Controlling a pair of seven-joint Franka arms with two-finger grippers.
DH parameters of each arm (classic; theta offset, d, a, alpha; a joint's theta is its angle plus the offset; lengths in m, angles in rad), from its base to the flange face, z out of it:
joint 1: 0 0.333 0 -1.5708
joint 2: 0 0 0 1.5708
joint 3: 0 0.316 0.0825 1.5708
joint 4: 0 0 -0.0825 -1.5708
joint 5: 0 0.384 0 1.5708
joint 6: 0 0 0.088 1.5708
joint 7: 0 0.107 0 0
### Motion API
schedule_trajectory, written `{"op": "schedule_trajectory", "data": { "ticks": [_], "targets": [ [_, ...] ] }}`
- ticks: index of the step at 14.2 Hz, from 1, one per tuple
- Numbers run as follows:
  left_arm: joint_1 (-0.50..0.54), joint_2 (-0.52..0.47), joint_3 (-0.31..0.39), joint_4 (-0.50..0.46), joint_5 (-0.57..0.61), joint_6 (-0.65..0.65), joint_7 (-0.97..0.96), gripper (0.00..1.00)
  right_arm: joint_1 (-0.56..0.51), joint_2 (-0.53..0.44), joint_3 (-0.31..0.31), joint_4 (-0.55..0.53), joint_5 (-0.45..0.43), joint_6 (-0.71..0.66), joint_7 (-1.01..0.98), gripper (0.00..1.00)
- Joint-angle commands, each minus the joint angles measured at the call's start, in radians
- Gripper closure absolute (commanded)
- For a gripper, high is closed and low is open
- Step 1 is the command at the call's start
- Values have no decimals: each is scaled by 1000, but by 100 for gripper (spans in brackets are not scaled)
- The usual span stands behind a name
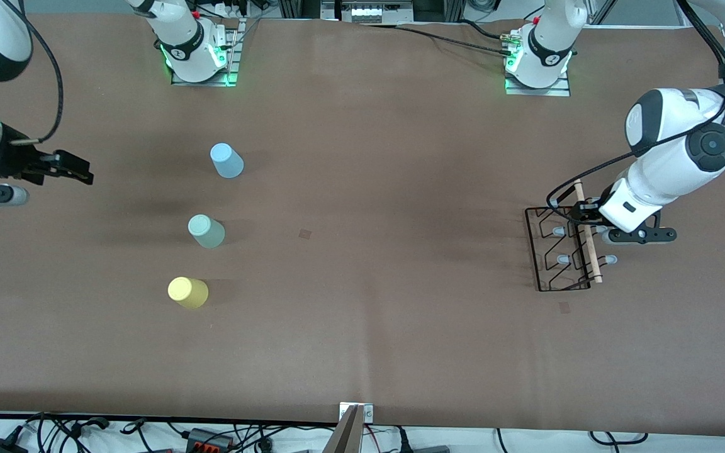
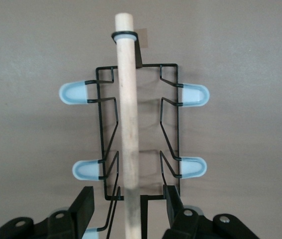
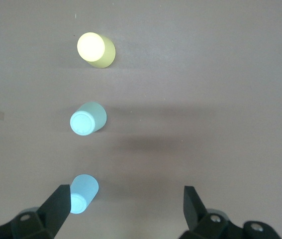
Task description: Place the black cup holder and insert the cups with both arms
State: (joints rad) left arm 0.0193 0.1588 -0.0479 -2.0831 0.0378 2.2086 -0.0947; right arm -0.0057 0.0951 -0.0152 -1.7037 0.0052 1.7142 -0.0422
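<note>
The black cup holder [image 1: 562, 259] lies on the brown table at the left arm's end, its light wooden rod [image 2: 127, 99] on top. My left gripper [image 1: 579, 214] is down at the holder's end farthest from the front camera. In the left wrist view the left gripper [image 2: 129, 196] is open, a finger on each side of the rod with a gap to each. Three cups stand in a row toward the right arm's end: blue [image 1: 227, 161], mint green [image 1: 206, 231] and yellow [image 1: 188, 292]. My right gripper [image 1: 76, 170] hangs open and empty beside them; its view shows the yellow [image 3: 96, 50], mint [image 3: 87, 118] and blue [image 3: 82, 194] cups.
Two small tape marks sit on the table, one mid-table [image 1: 305, 233] and one just nearer the front camera than the holder [image 1: 564, 307]. A metal bracket [image 1: 356, 412] and loose cables line the front edge. The arms' bases [image 1: 199, 56] [image 1: 539, 63] stand along the back edge.
</note>
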Motion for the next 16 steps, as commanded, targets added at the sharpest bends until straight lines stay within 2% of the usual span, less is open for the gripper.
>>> {"op": "schedule_trajectory", "data": {
  "ticks": [1,4,5,6,7,10,11,14,16],
  "targets": [
    [-4,13,-1,-6,2,20,-14,41,18,43,-2,4,-7,11,5,0],
    [-2,30,-1,-6,5,40,-14,41,44,87,-2,0,-10,73,10,0],
    [-2,34,-1,-5,5,40,-14,45,58,113,-2,-2,-10,94,12,0],
    [-2,34,-1,-5,5,42,-14,55,70,145,-2,-4,-8,108,13,0],
    [-2,36,-1,-2,5,40,-19,70,87,188,-2,-4,-7,125,47,0],
    [-2,36,-1,11,5,36,-22,95,139,288,-2,-4,2,203,162,0],
    [-2,38,-1,26,5,31,-23,99,141,311,-2,-5,16,226,169,0],
    [-24,34,-18,96,1,-9,-81,99,168,371,-2,-10,45,257,177,0],
    [-36,41,-94,200,1,-126,-150,100,179,394,-2,-22,47,262,195,0]
  ]
}}
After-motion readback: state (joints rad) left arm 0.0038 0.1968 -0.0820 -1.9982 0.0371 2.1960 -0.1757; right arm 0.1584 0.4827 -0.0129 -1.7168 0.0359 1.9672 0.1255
